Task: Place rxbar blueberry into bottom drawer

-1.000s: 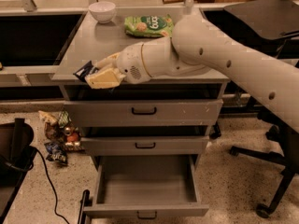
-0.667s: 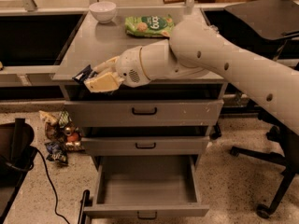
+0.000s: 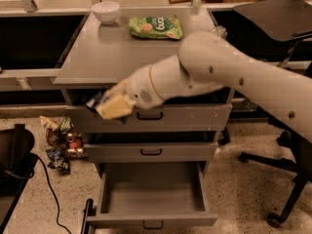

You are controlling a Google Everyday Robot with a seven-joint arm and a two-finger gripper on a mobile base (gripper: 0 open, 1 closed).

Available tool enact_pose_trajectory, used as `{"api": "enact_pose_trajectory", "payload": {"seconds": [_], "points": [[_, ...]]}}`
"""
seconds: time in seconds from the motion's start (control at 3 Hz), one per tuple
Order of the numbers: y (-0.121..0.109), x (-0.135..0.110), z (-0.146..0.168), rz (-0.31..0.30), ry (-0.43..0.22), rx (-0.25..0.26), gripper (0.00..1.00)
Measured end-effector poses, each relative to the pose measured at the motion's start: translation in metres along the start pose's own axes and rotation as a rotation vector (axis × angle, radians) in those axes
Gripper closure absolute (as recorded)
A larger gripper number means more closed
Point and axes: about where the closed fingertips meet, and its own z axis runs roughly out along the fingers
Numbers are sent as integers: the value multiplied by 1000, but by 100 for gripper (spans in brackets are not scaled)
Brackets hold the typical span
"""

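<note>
The gripper (image 3: 106,106) has dropped off the edge of the table (image 3: 102,52) within the last second and now hangs in front of the top drawer (image 3: 195,118), a little to the right of where it was. It carries the blueberry bar (image 3: 94,101), seen as a dark blue sliver sticking out to the left of the pale fingers (image 3: 116,107), which pinch it. The bottom drawer (image 3: 151,222) stands pulled out and bare inside, well below the bar, with the shut middle drawer (image 3: 151,151) between them. The descent looks well begun, but the release is not yet done. The bar still has to come further down and out over the open drawer.

Motion smears the gripper, so the exact hold on the wrapper and its lettering cannot be read. The thick white arm (image 3: 224,67) covers much of the top drawer's upper edge and part of the table's front. The green snack bag (image 3: 156,27) and white bowl (image 3: 106,11) sit at the back of the table, and wrappers (image 3: 61,143) lie on the floor at left.
</note>
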Motion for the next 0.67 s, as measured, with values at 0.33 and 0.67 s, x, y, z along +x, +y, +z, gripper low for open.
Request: {"api": "enact_pose_trajectory", "payload": {"seconds": [0.33, 0.67], "points": [[28, 66, -3, 107, 33, 29, 100], [45, 105, 2, 155, 81, 13, 100]]}}
